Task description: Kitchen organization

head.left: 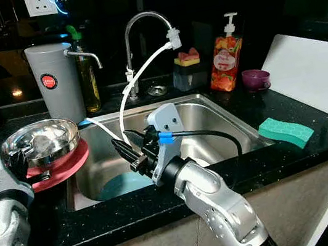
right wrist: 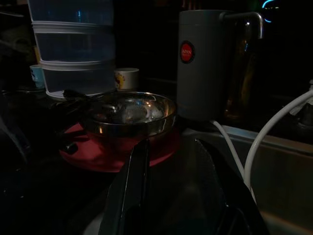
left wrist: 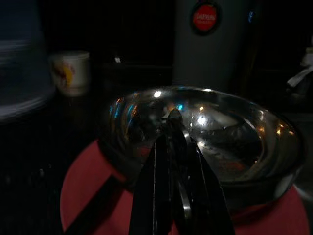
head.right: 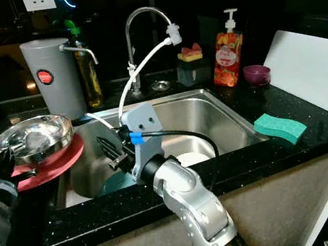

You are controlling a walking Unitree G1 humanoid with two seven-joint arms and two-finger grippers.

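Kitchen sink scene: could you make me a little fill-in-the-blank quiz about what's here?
1. The steel bowl sits on a ____ plate.
2. The green sponge lies on the counter to the ____ of the sink.
3. The right gripper hangs over the ____.

Missing words: red; right; sink

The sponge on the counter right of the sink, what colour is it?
The sponge is teal green, clearest in the left eye view.

Silver bowl (head.left: pixel 40 142), red plate (head.left: pixel 65 168)
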